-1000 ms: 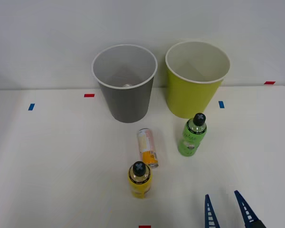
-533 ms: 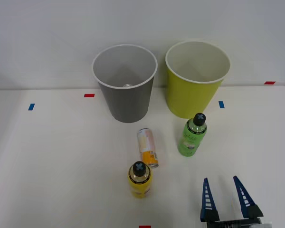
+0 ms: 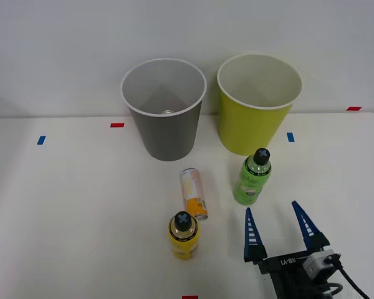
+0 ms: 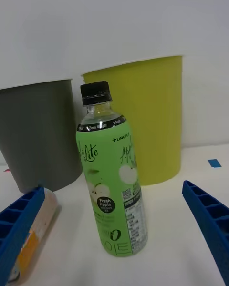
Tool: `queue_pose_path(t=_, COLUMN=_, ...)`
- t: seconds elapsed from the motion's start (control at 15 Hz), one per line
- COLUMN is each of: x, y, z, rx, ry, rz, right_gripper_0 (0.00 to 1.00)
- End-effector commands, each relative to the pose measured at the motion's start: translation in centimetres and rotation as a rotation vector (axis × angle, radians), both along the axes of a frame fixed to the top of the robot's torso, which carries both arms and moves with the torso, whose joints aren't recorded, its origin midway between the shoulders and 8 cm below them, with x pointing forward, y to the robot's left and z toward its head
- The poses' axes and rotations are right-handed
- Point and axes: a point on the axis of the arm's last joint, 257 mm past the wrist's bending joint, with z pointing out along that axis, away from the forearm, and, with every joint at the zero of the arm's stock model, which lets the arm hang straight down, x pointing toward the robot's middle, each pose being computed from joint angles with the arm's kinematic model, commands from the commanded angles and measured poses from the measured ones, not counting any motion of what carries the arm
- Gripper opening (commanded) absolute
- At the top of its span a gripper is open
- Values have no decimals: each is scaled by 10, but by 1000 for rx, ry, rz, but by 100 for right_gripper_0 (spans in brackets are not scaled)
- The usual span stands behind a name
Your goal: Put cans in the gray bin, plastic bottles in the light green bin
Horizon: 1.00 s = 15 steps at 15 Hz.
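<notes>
Low and right of centre in the front view, the right end effector (image 3: 279, 225) is spread wide and empty, pointing at the upright green bottle (image 3: 252, 177) just beyond. The bottle looks light, stiff and smooth, likely best gripped mid-label. The lying can (image 3: 194, 194) sits nearby on the tabletop (image 3: 68, 205); the light green bin (image 3: 257, 103) stands directly behind the bottle.
</notes>
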Motion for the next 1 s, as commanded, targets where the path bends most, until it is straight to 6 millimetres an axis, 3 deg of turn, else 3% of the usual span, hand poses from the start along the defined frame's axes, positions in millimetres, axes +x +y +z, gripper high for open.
queue_pose_path(t=0.07, x=26, y=9, z=10, rx=0, ry=-5, rz=25, right_gripper_0=100)
queue_pose_path(t=0.33, x=51, y=11, z=17, rx=-25, ry=0, rz=35, right_gripper_0=100)
queue_pose_path(t=1.0, x=78, y=15, z=25, rx=-27, ry=20, rz=30, right_gripper_0=100)
